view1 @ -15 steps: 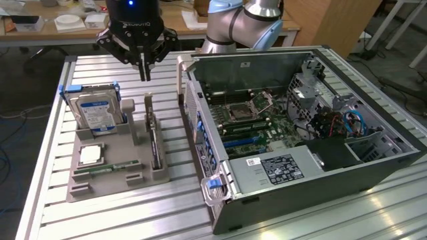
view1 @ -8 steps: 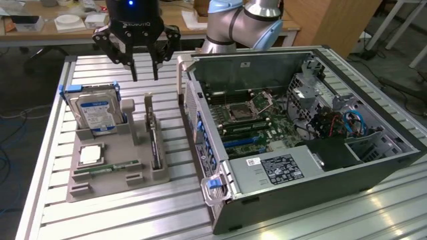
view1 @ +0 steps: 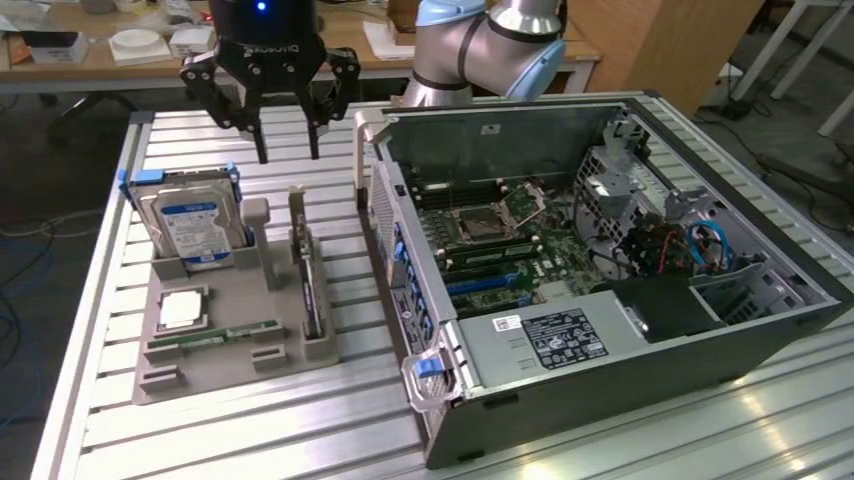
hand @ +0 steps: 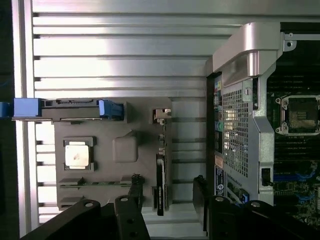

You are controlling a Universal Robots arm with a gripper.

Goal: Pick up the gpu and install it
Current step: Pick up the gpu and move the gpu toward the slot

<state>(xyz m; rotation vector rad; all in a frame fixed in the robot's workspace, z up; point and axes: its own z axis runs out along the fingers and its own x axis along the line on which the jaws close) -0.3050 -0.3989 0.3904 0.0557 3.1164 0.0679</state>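
Gripper (view1: 290,150) hangs wide open and empty over the bench. The gpu (view1: 308,290) just sits upright in the grey tray (view1: 220,335).

White letters reading ROBOTIQ, right way up, stand on the matt black gripper (view1: 288,150), on its body above the fingers (view1: 260,140). Below the fingers, the blue-and-white label on the silver hard drive (view1: 191,225) has print too small to read. So does the black sticker (view1: 561,338) inside the dark grey computer case (view1: 641,370).
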